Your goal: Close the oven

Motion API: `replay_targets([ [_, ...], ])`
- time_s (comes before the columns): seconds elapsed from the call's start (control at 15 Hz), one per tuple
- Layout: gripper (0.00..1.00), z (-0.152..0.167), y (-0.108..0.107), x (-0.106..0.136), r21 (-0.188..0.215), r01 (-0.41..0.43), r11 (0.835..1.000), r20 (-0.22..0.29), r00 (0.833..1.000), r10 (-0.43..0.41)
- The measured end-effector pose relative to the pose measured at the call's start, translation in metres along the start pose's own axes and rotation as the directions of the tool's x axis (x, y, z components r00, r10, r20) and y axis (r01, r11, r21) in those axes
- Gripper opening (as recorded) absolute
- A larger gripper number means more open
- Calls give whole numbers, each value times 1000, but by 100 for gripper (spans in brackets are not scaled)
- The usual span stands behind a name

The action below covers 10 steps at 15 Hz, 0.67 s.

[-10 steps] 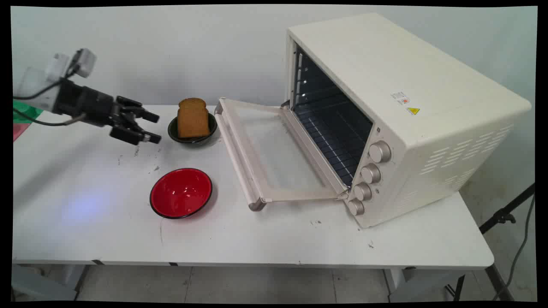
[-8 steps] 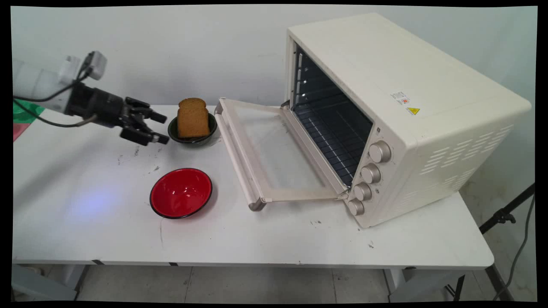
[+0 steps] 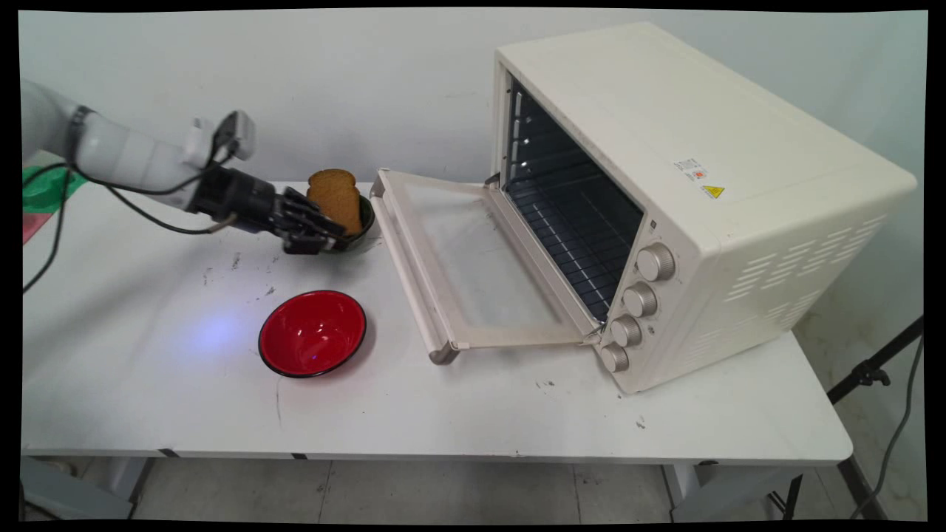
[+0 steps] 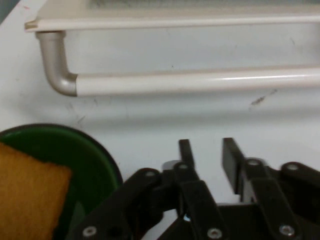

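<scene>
White table (image 3: 473, 414): tool (image 3: 332, 230) now beside bread bowl (image 3: 365, 222) (previously apart)

1. The gripper (image 4: 207, 150) rises from the bottom edge, its two black fingers (image 4: 185, 150) a narrow gap apart with nothing between them.
2. A green bowl (image 4: 97, 157) sits at lower left, just beside the linkage, holding a brown bread slice (image 4: 30, 192).
3. Beyond the fingertips, above the white table (image 4: 150, 120), is the oven door handle (image 4: 200, 82), a pale bar with a curved grey end.
</scene>
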Motion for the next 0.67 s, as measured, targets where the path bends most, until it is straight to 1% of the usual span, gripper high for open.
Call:
replay_targets([
  [0.67,0,78,8,4,-8,1,1000,49,999,-1],
])
